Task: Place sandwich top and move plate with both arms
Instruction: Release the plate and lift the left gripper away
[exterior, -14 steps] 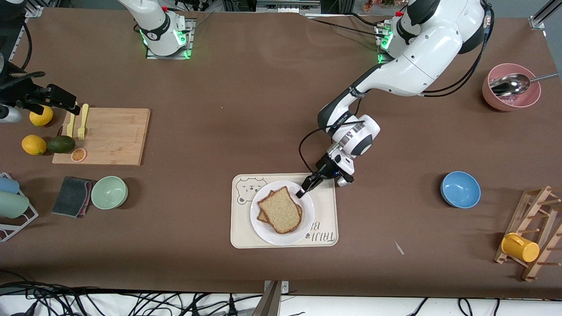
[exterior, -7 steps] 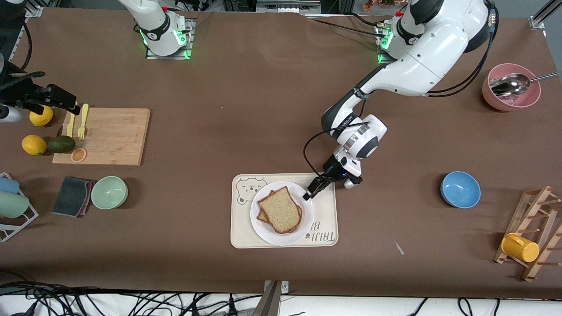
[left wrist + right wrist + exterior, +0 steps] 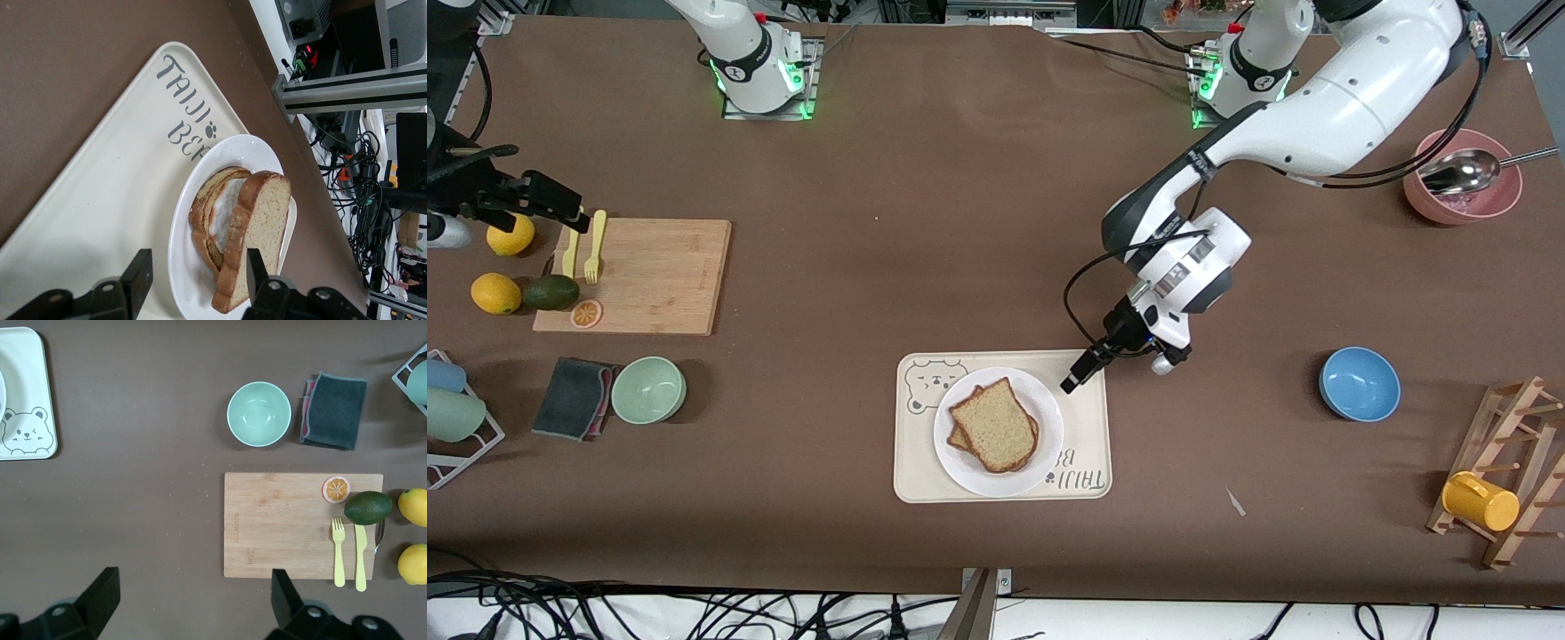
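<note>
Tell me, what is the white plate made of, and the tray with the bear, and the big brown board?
The plate looks like glazed ceramic or hard plastic: smooth, white, faintly shiny. The tray seems to be matte cream plastic, with rounded corners and a printed bear. The cutting board looks like bamboo or light wood, with pale grain stripes.
</note>
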